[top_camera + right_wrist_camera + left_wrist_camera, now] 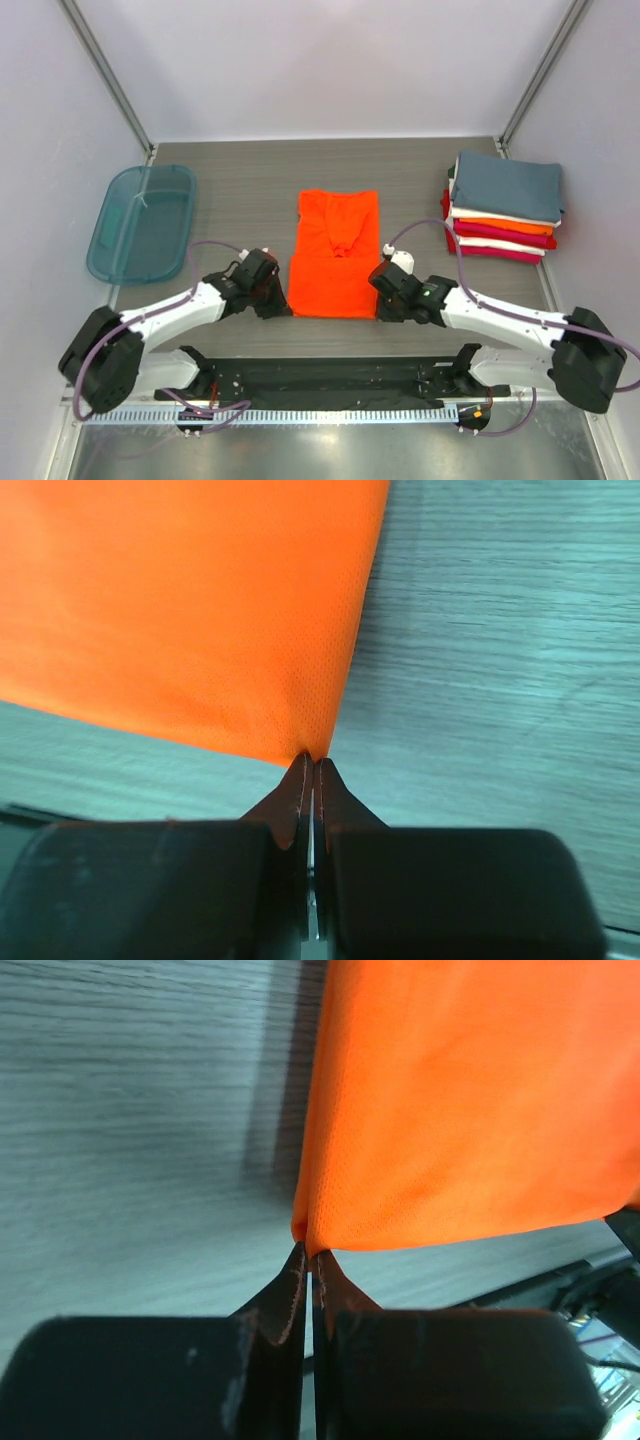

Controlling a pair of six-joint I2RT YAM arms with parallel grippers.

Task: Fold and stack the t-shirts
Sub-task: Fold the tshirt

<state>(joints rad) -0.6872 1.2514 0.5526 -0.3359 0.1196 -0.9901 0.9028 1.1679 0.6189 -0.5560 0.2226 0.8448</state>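
Note:
A bright orange t-shirt (334,255) lies flat mid-table, folded into a long strip with its sleeves tucked in. My left gripper (277,305) is shut on the shirt's near left corner (306,1232); the jaws pinch the cloth at their tips. My right gripper (384,306) is shut on the near right corner (315,748) in the same way. At the back right stands a stack of folded t-shirts (503,205): slate blue-grey on top, then white, orange and crimson layers.
A translucent teal plastic tub (142,222) sits at the back left. The black base rail (330,380) runs along the near edge between the arm bases. Frame posts rise at both back corners.

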